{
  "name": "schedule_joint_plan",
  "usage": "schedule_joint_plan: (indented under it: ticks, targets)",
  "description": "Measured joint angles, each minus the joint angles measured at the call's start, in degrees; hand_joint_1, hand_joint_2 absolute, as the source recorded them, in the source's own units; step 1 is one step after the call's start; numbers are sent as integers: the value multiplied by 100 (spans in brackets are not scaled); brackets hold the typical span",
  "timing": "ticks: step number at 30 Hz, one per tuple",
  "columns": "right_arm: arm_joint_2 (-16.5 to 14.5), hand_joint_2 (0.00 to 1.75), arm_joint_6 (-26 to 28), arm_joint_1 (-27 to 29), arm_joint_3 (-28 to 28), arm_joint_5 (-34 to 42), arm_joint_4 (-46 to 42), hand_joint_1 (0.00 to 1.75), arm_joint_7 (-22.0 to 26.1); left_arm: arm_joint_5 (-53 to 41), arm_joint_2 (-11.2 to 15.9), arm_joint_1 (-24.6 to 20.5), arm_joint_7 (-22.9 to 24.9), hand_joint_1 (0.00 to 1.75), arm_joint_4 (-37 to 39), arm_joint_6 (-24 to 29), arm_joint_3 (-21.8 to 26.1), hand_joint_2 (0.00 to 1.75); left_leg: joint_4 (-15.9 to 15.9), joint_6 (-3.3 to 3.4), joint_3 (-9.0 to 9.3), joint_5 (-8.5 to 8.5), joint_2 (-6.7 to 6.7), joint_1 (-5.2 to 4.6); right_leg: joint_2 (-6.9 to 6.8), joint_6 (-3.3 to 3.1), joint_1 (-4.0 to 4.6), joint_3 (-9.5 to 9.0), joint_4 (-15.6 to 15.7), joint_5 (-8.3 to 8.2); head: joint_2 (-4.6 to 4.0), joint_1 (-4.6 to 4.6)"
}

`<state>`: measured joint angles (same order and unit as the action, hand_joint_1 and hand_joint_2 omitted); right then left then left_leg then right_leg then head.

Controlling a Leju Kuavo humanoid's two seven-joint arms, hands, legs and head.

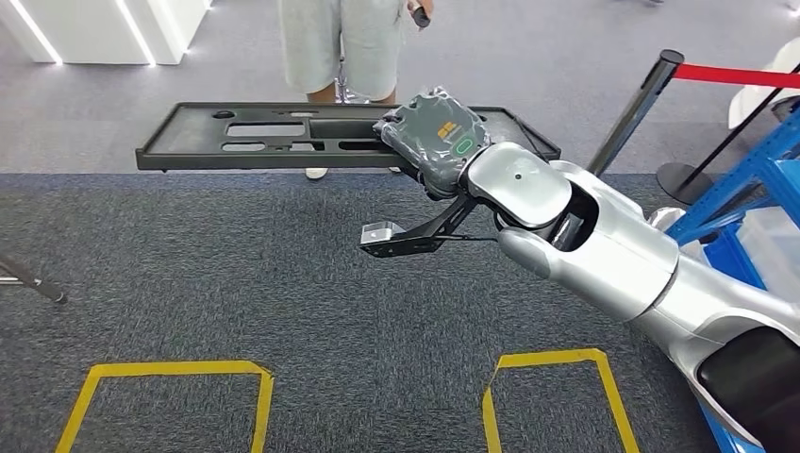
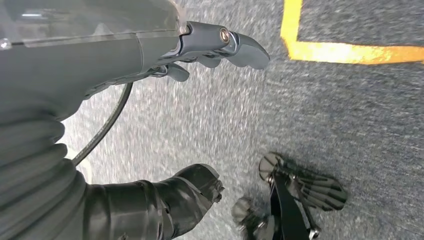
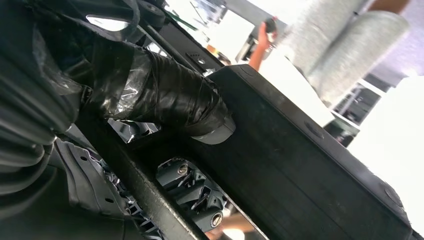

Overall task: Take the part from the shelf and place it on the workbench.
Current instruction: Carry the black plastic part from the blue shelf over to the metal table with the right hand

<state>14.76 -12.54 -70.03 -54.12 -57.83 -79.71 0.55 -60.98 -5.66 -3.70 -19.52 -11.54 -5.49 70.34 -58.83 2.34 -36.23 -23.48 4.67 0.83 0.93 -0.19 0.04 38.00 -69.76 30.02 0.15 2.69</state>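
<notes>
A grey carpeted floor [image 1: 236,283] with yellow taped squares [image 1: 165,401] fills the head view, and a person [image 1: 344,47] in light shorts stands beyond. At the far right stands a blue shelf [image 1: 745,179], with a red barrier rope [image 1: 736,75] on a post behind it.

The part [image 1: 283,137], a long flat black panel with slotted cutouts, hangs level in the air above the carpet, well apart from any table. The silver right arm [image 1: 604,245] reaches forward from the lower right, and the right hand [image 1: 434,142] grips the panel a little right of its middle. In the right wrist view the thumb presses on one face of the panel and the fingers [image 3: 197,192] curl against the other, pinching its edge between them.

The left hand [image 2: 200,55] hangs toward the carpet, its fingers loosely apart and holding nothing.

The step appears to be carrying. Since the long panel is held by one hand only, it would be wise to keep it level, move slowly, and steer its far end around the person.
</notes>
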Motion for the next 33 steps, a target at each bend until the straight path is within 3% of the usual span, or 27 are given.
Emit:
schedule_joint_plan:
  ticks: [2,3,4,6,7,8,10,12,13,14,15,17,18,19,21,23,25,26,27,28,29,30,32,33]
  targets:
    - [-1,175,-62,-25,0,-5,8,175,-8,-7,-15,-3,0,0,0,0,0,175,-5,-30,-12,18,151,9,294,-56,-6,-327,738,-337,0,1]
    - [-7,175,-115,-45,-1,-10,15,175,-22,-13,-22,-3,-1,0,0,0,0,175,-8,-58,-42,35,216,22,391,-69,-3,-414,949,-393,0,-2]
    - [-36,175,-188,-70,-2,-19,29,175,-53,-21,-29,-1,-2,0,0,-1,0,175,-4,-97,-81,60,288,40,425,-72,2,-441,1031,-381,0,-5]
    - [-167,175,-358,-145,-4,-40,132,175,-159,-33,-26,7,-12,0,0,-8,0,175,10,-170,-142,98,401,62,271,-85,-5,-461,1116,-397,0,-12]
    - [-276,175,-439,-190,-6,-62,227,175,-225,-45,-28,7,-22,0,0,-16,-1,175,-27,-195,-177,70,332,47,196,-109,-23,-480,1167,-423,0,-5]
    - [-388,175,-506,-251,-9,-89,350,175,-287,-58,-29,-1,-35,0,-1,-25,-1,175,-168,-215,-251,-21,175,28,112,-139,-37,-501,1220,-452,0,9]
    - [-623,175,-585,-385,-21,-142,635,175,-361,-86,-37,-31,-59,0,-1,-39,-3,175,-777,-248,-542,-350,-229,3,-52,-183,-28,-518,1275,-482,-1,37]
    - [-808,175,-611,-473,-41,-169,906,175,-384,-98,-37,-59,-69,0,-1,-45,-5,175,-1430,-281,-850,-599,-394,19,-233,-189,1,-508,1269,-478,0,44]
    - [-877,175,-616,-488,-52,-179,1013,175,-388,-99,-37,-66,-71,0,-1,-48,-6,175,-1523,-293,-884,-591,-423,25,-328,-188,10,-506,1262,-470,0,44]
    - [-937,175,-623,-495,-63,-190,1102,175,-393,-101,-37,-66,-71,0,-1,-50,-7,175,-1375,-301,-790,-476,-449,28,-419,-183,16,-507,1253,-459,0,44]
    - [-991,175,-640,-512,-74,-198,1176,175,-405,-102,-36,-63,-71,0,-2,-52,-7,175,-1030,-304,-590,-298,-504,28,-503,-173,20,-508,1237,-443,-1,44]
    - [-1105,175,-713,-594,-91,-220,1363,175,-474,-102,-35,-59,-69,0,-2,-57,-7,175,-265,-270,-165,-60,-752,-16,-640,-134,48,-500,1194,-402,0,42]
    - [-1173,175,-757,-654,-98,-240,1489,175,-526,-102,-35,-60,-67,0,-2,-62,-7,175,-50,-236,-54,-22,-829,-40,-696,-113,70,-495,1174,-384,0,39]
    - [-1249,175,-794,-720,-108,-266,1637,175,-575,-101,-35,-62,-64,0,-2,-68,-7,175,30,-200,-22,-36,-858,-63,-750,-91,90,-494,1164,-369,0,35]
    - [-1403,175,-831,-854,-133,-309,1954,175,-647,-99,-35,-60,-53,0,-2,-79,-7,175,46,-134,-30,-15,-707,-57,-848,-45,100,-501,1158,-335,-1,31]
    - [-1514,175,-834,-980,-148,-319,2234,175,-685,-98,-36,-61,-40,0,-2,-84,-7,175,83,-77,-12,13,-581,-33,-665,22,65,-446,983,-188,0,29]
    - [-1566,175,-816,-1070,-149,-330,2461,175,-708,-91,-37,-70,-20,0,-2,-85,-7,175,101,-38,-5,35,-465,-18,-298,67,22,-186,365,143,0,27]
    - [-1582,175,-804,-1095,-149,-346,2570,175,-724,-83,-36,-73,-2,0,-2,-85,-7,175,97,-28,-9,39,-398,-17,-188,72,12,4,-42,316,0,27]
    - [-1594,175,-795,-1105,-150,-368,2675,175,-743,-68,-34,-74,19,0,-2,-85,-7,175,91,-24,-12,41,-315,-17,-141,74,6,169,-375,421,0,27]
    - [-1609,175,-788,-1109,-150,-393,2772,175,-761,-53,-31,-73,40,0,-2,-85,-7,175,81,-24,-13,41,-225,-17,-124,70,3,261,-538,420,-1,27]
    - [-1620,175,-785,-1119,-151,-414,2858,175,-774,-40,-28,-71,65,0,-2,-80,-6,175,69,-24,-13,40,-132,-18,-106,57,0,252,-473,300,0,27]
    - [-1627,175,-784,-1141,-151,-430,2931,175,-783,-30,-25,-69,88,0,-2,-75,-6,175,57,-26,-11,39,-38,-18,-56,33,-3,144,-185,81,0,27]
    - [-1633,175,-778,-1204,-151,-448,3061,175,-792,-23,-22,-60,129,0,-1,-61,-4,175,41,-42,-23,40,127,-15,203,-27,-16,-166,588,-323,1,29]
    - [-1632,175,-773,-1232,-151,-452,3118,175,-794,-22,-21,-55,142,0,-1,-58,-3,175,36,-62,-42,47,198,-8,314,-49,-18,-291,868,-413,1,28]
